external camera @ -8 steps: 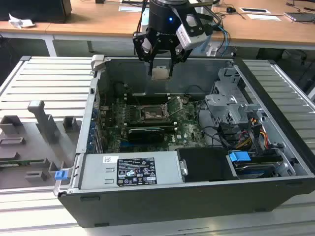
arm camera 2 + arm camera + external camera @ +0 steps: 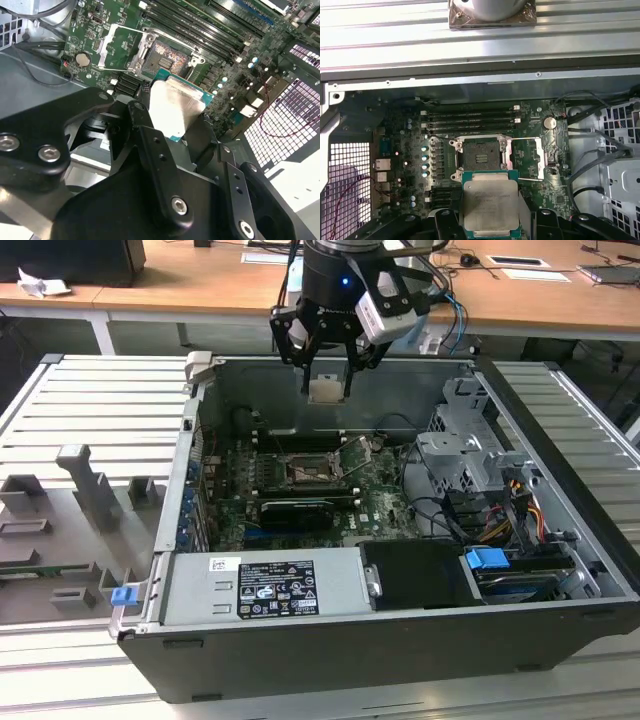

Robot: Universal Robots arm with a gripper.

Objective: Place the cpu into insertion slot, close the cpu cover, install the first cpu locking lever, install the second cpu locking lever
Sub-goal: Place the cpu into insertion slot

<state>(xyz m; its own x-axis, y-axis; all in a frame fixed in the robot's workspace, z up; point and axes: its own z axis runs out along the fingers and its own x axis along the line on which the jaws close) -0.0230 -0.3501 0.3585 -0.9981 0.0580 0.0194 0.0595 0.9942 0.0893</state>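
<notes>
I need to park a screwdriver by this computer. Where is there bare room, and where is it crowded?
Bare: the ribbed table at the exterior view's right of the computer case, and at that view's left beyond the grey fixtures. Crowded: the motherboard around the open socket, below the gripper holding the chip, and the cabled drive cage.

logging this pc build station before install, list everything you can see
computer case: one, black and grey, open, centre of the exterior view
motherboard: one, green, inside the case
insertion slot: one, dark with silver rim, empty
cpu cover: one, silver, swung open beside the slot
memory slots: several, black, alongside the slot
coin battery: one, silver, near the cover
power supply: one, grey, along the case's near wall
cpu: one, silver-grey, held above the board
gripper: one, black, shut on the cpu
</notes>
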